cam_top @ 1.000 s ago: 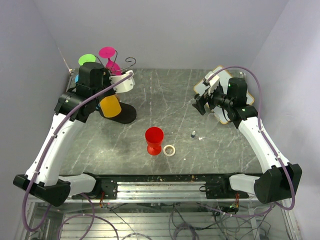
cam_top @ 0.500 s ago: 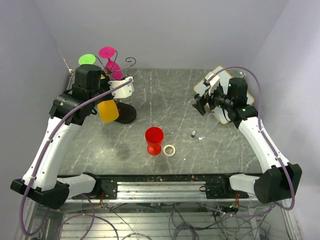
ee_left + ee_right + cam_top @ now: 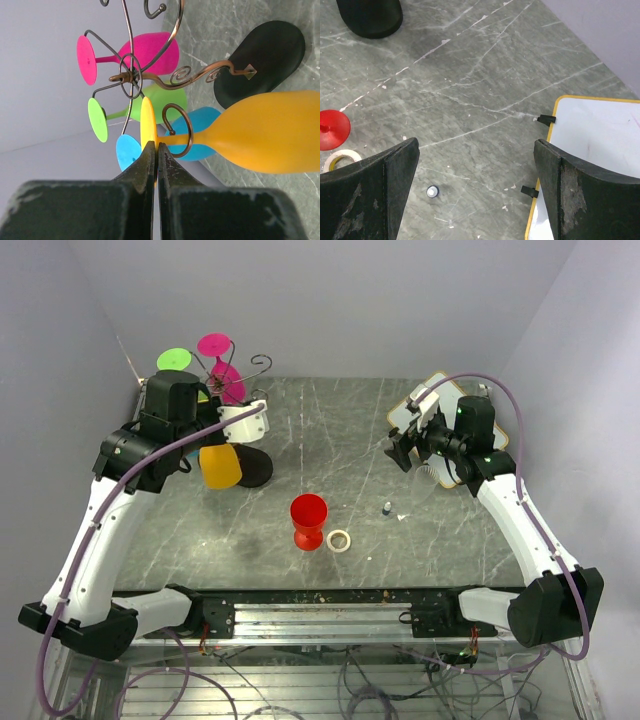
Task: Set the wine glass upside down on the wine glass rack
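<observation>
Yellow wine glass (image 3: 260, 132) inverted, stem in wine glass rack (image 3: 260, 60) curl — left end effector (image 3: 155, 146) pinches its foot; right end effector (image 3: 475, 145) wide.

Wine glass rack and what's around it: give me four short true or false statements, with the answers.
1. The left claw is shut on the foot of the yellow glass. True.
2. The right claw grips the red glass. False: it is open and holds nothing, and the red glass stands on the table.
3. A pink glass, a green glass and a blue glass hang on the rack. True.
4. The roll of tape lies on the white board. False: it lies on the table beside the red glass.
</observation>
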Motion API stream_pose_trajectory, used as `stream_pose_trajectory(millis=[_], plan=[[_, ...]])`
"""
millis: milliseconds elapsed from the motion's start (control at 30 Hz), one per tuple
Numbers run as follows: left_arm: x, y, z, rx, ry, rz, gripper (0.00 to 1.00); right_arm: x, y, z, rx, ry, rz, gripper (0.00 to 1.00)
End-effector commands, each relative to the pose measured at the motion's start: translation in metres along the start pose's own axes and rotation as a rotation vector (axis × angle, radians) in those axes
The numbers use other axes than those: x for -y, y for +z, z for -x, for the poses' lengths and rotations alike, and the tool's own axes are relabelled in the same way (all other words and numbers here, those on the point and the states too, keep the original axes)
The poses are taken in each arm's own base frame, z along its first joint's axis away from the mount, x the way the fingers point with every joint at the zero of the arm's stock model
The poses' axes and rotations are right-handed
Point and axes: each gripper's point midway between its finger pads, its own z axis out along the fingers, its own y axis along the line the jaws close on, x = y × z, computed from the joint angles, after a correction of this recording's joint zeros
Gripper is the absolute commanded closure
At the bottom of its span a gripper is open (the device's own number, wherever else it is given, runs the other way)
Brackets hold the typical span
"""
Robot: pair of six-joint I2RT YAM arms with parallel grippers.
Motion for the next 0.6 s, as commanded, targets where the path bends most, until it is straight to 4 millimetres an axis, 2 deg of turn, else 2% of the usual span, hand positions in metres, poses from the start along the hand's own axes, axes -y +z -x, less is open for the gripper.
stream_pose_trajectory(millis=[0, 233, 567], plan=[[-0.007, -0.004, 0.020, 0.095, -0.007, 0.016, 0.93, -0.001, 0.002, -0.005, -0.007, 0.003, 0.015, 0.02], [-0.004, 0.011, 0.023, 0.108, -0.009, 0.009, 0.86, -0.001, 0.001, -0.006, -0.009, 0.005, 0.017, 0.02], [0.006, 0.018, 0.021, 0.105, -0.014, -0.014, 0.80, 0.001, 0.002, -0.009, -0.015, 0.006, 0.011, 0.02]])
